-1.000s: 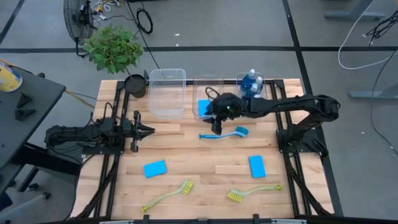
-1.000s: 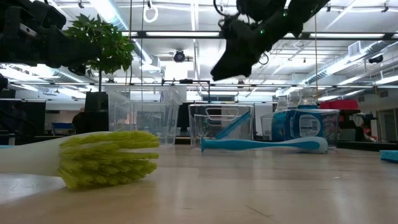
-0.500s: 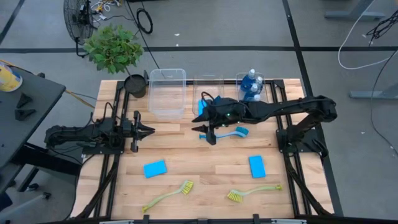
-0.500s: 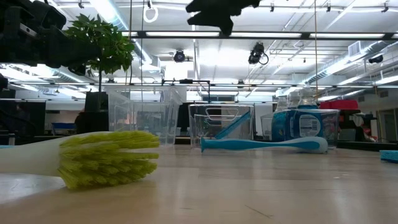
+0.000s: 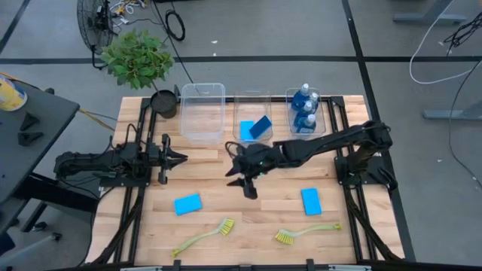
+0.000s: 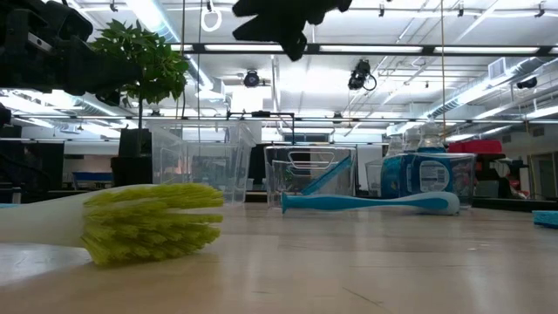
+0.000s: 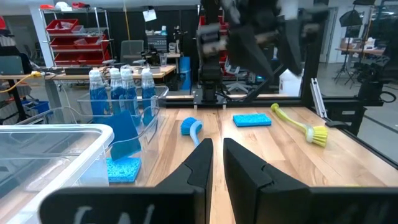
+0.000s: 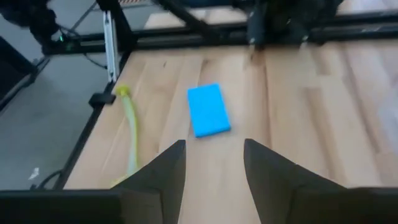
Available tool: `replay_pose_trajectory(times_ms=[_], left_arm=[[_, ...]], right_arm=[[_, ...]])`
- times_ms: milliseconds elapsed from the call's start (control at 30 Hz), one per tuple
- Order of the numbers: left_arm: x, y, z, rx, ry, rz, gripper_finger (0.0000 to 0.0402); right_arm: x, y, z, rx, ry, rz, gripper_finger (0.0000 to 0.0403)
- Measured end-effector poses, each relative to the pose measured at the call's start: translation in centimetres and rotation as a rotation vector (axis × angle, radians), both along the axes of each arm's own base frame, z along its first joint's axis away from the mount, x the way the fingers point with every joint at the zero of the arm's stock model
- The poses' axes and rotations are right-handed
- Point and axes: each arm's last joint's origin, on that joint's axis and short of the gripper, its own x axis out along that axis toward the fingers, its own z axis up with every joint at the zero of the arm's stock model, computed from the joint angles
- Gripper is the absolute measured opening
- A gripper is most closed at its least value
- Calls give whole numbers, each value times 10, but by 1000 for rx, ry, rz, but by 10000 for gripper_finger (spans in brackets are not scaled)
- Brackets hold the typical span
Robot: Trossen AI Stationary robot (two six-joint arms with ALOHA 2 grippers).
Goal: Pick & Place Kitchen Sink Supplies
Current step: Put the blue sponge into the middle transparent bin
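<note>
Over on the left edge of the wooden slatted table (image 5: pixel 226 207), the left gripper (image 5: pixel 181 157) waits well above the boards, its two dark fingers (image 7: pixel 202 163) drawn in to a narrow slit with nothing between them. Just ahead and toward the front lies a flat light-blue rectangular sponge (image 5: pixel 187 204), apart from any gripper, and nearer the front edge a yellow-green long-handled brush (image 5: pixel 205 236) lies on the boards with its bristle head angled up toward the table's middle. At the back stand three clear plastic bins: the left bin (image 5: pixel 202 113) shows nothing inside, the middle bin (image 5: pixel 252 120) holds two blue sponges (image 5: pixel 256 128), one leaning, the other flat. In the middle of the table the right gripper (image 5: pixel 242 178) hangs above the boards, fingers (image 8: pixel 166 171) partly open and holding nothing; from its wrist view the light-blue sponge lies straight ahead, beyond the fingertips, well clear of them. The blue long-handled brush (image 6: pixel 370 201) lies flat on the table in front of the bins in the low view; from above, the right arm covers it. Further right, the last bin (image 5: pixel 306 113) holds small blue bottles with pale caps (image 5: pixel 303 96), upright. A second light-blue sponge (image 5: pixel 311 201) lies toward the right front, and beside it another yellow-green brush (image 5: pixel 305 232).
</note>
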Motion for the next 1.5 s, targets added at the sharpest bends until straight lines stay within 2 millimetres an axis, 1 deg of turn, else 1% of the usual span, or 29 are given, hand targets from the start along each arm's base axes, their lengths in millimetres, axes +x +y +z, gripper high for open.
replay_pose_trajectory(times_ms=[167,300,600,800,900,1067,1333,1400,1500], left_arm=[[0,0,0,0,-1,0,44],[0,0,0,0,0,0,44],[0,0,0,0,-1,0,44],[0,0,0,0,0,0,44],[0,0,0,0,0,0,44],[0,0,0,0,-1,0,44],[0,0,0,0,0,0,44],[0,0,0,0,-1,0,44],[0,0,0,0,-1,0,44]], right_arm=[[10,12,-22,47,36,96,165],[20,22,-36,118,17,155,165],[38,35,-61,206,-29,151,165],[43,42,-75,224,-35,156,165],[44,47,-76,204,-54,155,165],[43,54,-75,102,-88,133,165],[45,63,-64,84,-108,169,165],[45,64,-64,78,-111,176,165],[48,63,-69,72,-111,179,165]])
